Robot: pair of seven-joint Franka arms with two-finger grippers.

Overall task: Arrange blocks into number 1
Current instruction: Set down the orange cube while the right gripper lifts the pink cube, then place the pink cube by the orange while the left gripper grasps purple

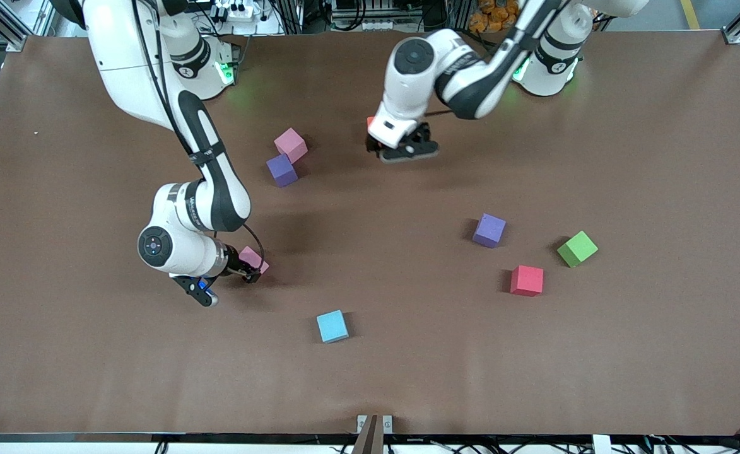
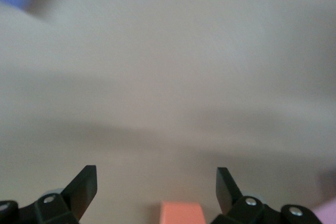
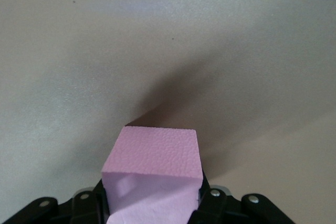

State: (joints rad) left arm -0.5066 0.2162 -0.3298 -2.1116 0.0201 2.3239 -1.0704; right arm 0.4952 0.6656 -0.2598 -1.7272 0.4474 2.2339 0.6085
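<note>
Blocks scattered on brown bench [image 1: 660,157]. Right hand [image 1: 253,268] low at bench, about 8 o'clock of bench centre, fingers closed on pink block [image 3: 155,174]. Left hand [image 1: 407,146] near 12 o'clock, fingers [image 2: 84,187] spread wide, holding nothing; orange block [image 2: 181,212] just under it. Second pink block [image 1: 291,144] touching purple block [image 1: 281,170] at 11 o'clock. Other purple block [image 1: 489,229], red block [image 1: 527,280], green cube [image 1: 577,248] grouped at 4 o'clock. Light blue cube [image 1: 332,326] at 6 o'clock.

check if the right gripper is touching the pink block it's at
Touching: the right wrist view shows the right gripper with its fingers pressed against both sides of the pink block.
</note>
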